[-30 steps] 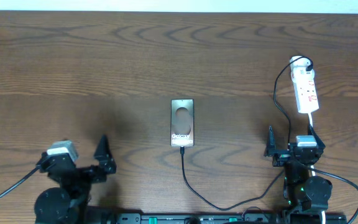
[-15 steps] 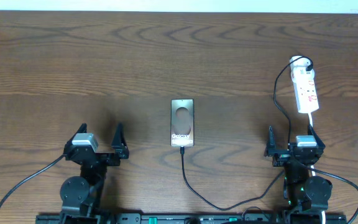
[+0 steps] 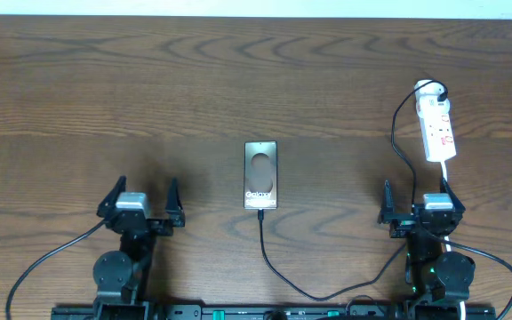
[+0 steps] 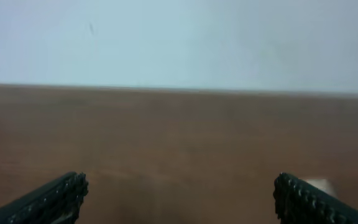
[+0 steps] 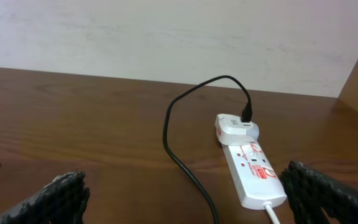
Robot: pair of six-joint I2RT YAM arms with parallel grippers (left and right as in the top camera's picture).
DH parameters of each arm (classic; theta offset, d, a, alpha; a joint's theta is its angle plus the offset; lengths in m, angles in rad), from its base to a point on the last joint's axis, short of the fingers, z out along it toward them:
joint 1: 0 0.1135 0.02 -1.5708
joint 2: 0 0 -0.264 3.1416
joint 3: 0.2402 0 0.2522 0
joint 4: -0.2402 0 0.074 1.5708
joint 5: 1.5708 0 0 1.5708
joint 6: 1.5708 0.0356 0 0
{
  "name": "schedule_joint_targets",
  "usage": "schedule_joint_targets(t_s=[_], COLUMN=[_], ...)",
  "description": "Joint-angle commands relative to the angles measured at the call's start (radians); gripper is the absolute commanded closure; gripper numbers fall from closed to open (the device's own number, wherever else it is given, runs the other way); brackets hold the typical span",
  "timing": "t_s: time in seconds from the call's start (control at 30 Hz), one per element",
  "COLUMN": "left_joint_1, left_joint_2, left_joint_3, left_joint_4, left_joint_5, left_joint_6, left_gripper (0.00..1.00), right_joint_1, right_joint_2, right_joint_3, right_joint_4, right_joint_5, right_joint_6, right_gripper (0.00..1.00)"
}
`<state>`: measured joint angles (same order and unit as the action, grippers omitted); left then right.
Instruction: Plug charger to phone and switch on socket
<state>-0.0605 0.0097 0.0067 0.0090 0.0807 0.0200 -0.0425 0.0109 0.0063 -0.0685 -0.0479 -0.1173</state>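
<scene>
Black and thin, the charger (image 3: 262, 236) looks limp and light, best pinched at its stiff plug tip, which lies at the near edge of the phone (image 3: 260, 174) in the middle of the tabletop (image 3: 149, 89). The smooth phone would likely slide if pushed; the white socket (image 3: 437, 129) sits at far right. The left tool (image 3: 146, 191) and right tool (image 3: 416, 194) stand spread wide, holding nothing.

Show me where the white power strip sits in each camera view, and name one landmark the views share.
Overhead: socket at the upper right.
Left wrist: not in it.
Right wrist: socket right of centre, low in the picture.
Shared landmark: the black charger cable looping off its far end, seen overhead and from the right wrist.
</scene>
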Motion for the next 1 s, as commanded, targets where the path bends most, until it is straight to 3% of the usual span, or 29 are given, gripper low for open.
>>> schedule_joint_targets(t_s=[0.0,0.97], left_joint_1=[0.005,0.007], left_joint_2=[-0.008,-0.006], left_joint_3=[-0.003,-0.003], left_joint_4=[-0.076,-0.072], left_joint_5=[0.037,0.039], left_joint_6=[0.072,0.092], left_gripper=[0.02,0.02], right_joint_1=[0.003,0.003], right_joint_2=[-0.006,-0.006], right_joint_3=[-0.001,-0.001], right_joint_4=[-0.005,-0.006], right_joint_5=[0.008,0.008], right_joint_6=[-0.011,-0.011], right_gripper=[0.01,0.01])
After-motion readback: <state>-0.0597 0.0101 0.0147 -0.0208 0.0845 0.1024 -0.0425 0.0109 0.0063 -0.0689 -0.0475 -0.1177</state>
